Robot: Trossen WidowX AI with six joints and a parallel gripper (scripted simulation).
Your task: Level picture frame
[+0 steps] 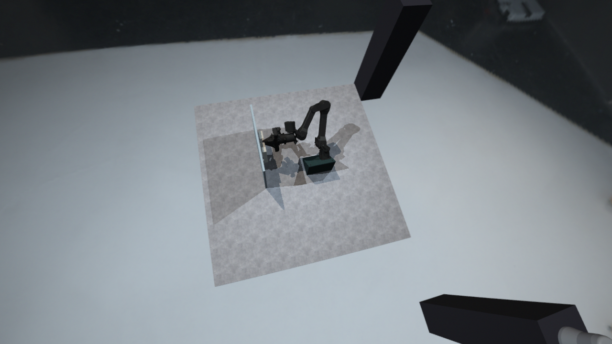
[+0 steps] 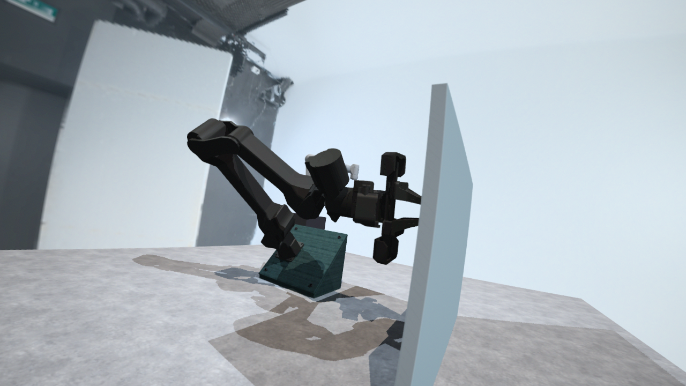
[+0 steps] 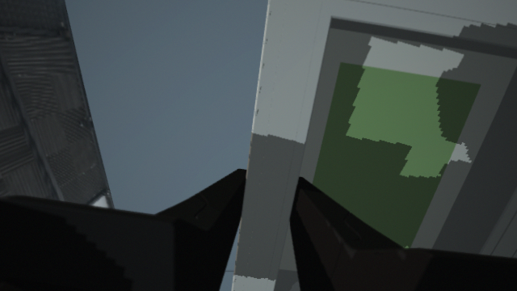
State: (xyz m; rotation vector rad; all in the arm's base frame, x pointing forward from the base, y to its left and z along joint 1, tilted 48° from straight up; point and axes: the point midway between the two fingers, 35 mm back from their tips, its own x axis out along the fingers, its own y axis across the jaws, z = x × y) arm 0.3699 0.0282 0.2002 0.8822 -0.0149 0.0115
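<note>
The picture frame [image 1: 262,134] [image 3: 287,81] has a pale border around a green picture [image 3: 388,109]. It is on the arm's side of the upright wall panel [image 1: 253,114] [image 2: 446,215]. In the exterior view the panel hides the frame. My gripper [image 1: 264,142] [image 2: 419,211] [image 3: 268,182] is shut on the frame's border bar, one finger on each side of it. In the wrist view this bar leans slightly and the green picture lies right of the fingers. Shadows cross the border and picture. The screw and the notched strip are hidden. I cannot tell whether the frame is level.
The dark teal wedge base [image 1: 318,164] [image 2: 306,259] carries the arm, on the same grey mottled table top [image 1: 308,239] [image 2: 96,307] as the panel. A black post [image 1: 391,51] rises at the table's back corner, and a black block [image 1: 483,316] is at the lower right in the top view.
</note>
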